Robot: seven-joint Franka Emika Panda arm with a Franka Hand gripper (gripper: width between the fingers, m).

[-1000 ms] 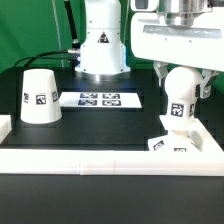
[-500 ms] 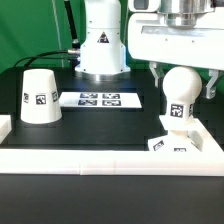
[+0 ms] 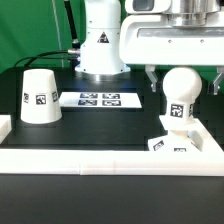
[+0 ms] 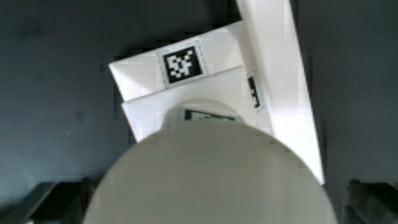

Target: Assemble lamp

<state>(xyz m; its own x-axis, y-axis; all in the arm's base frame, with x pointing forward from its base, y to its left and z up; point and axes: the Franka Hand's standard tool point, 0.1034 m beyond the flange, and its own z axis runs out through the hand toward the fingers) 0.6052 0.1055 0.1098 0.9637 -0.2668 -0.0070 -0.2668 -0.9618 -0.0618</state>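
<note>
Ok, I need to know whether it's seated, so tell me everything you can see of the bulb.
The bulb is white, smooth plastic by its look: a round ball top over a narrower neck bearing a small black-and-white tag. It stands upright on the flat base at the exterior view's right, touching nothing else. The open gripper straddles the ball, fingers clear of it on both sides. How firmly it sits in the base cannot be told.
</note>
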